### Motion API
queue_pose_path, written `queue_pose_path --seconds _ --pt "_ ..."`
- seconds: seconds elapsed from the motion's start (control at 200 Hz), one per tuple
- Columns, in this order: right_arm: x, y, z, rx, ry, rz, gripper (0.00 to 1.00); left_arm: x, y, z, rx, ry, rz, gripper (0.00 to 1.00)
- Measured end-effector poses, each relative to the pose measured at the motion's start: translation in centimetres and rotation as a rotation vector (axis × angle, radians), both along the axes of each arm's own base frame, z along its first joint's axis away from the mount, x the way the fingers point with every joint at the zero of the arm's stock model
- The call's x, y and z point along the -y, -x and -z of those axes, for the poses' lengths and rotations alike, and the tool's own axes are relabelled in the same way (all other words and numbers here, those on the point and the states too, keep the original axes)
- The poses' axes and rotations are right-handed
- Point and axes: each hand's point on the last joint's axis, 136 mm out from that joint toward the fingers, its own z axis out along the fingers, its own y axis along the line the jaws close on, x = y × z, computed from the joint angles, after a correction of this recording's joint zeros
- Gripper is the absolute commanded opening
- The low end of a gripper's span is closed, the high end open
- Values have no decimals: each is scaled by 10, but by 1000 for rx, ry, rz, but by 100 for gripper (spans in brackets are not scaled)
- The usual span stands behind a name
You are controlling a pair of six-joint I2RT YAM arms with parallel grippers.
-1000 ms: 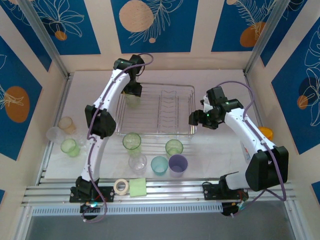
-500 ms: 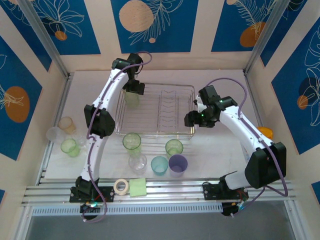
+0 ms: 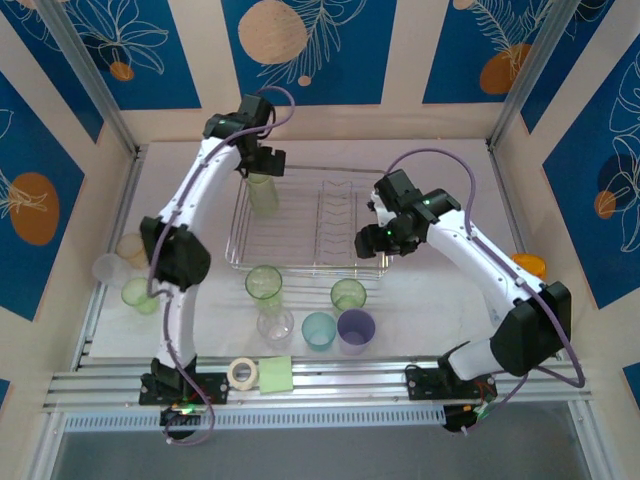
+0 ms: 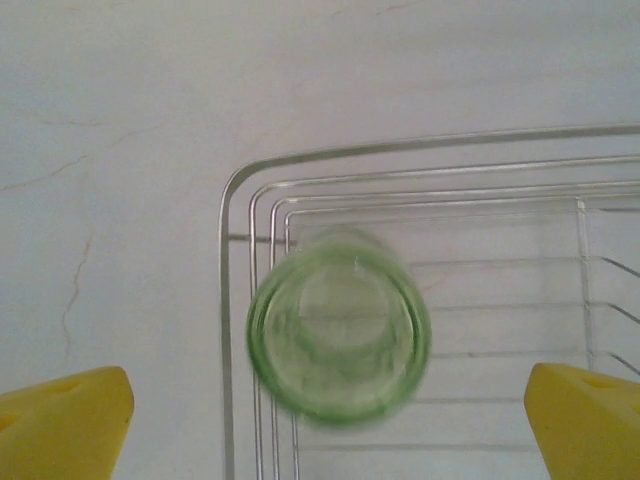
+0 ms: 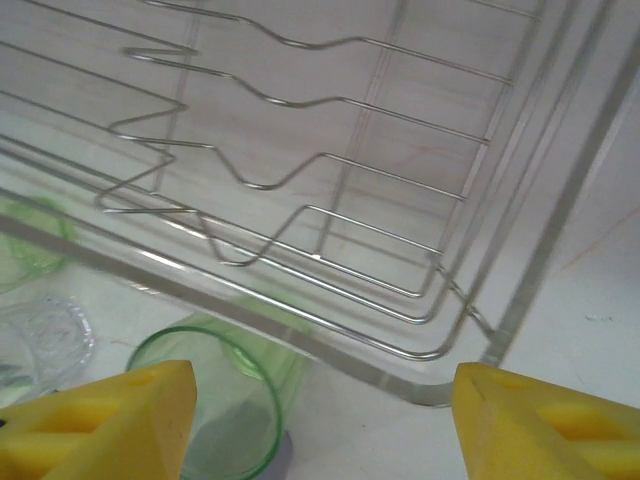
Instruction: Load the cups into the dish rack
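Left gripper (image 3: 262, 170) wide open, right gripper (image 3: 372, 245) half open, both empty: your right may snag the silver wire dish rack (image 3: 300, 267) descending.

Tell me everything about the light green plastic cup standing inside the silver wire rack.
The light green translucent plastic cup is a small, round, tapered tumbler. It stands on end on the wire floor in the far left corner of the silver wire dish rack. It looks blurred from above, so which end is up is unclear. The left gripper hangs open above it, yellow fingers clear on both sides.
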Motion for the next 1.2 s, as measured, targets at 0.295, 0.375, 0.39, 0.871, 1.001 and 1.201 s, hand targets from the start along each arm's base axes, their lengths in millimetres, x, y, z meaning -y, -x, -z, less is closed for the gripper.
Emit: queue_pose_path --seconds 0.295,0.375,0.39,0.871,1.001,1.201 --pt "-72 35 -39 117 -99 -205 63 -25 102 -25 216 159 43 100" --pt "-94 46 -43 137 -136 -263 63 -37 137 -16 278 197 51 100" --pt "-98 47 -43 135 -143 -271 63 -39 145 -15 290 208 52 100" --pt "-200 46 20 -63 -24 -360 55 -89 271 4 520 465 -84 100" --pt "-211 46 35 -88 20 -373 53 -96 282 5 517 487 -121 100" --pt "-212 44 40 -102 61 -361 42 -100 288 9 481 488 -151 100"
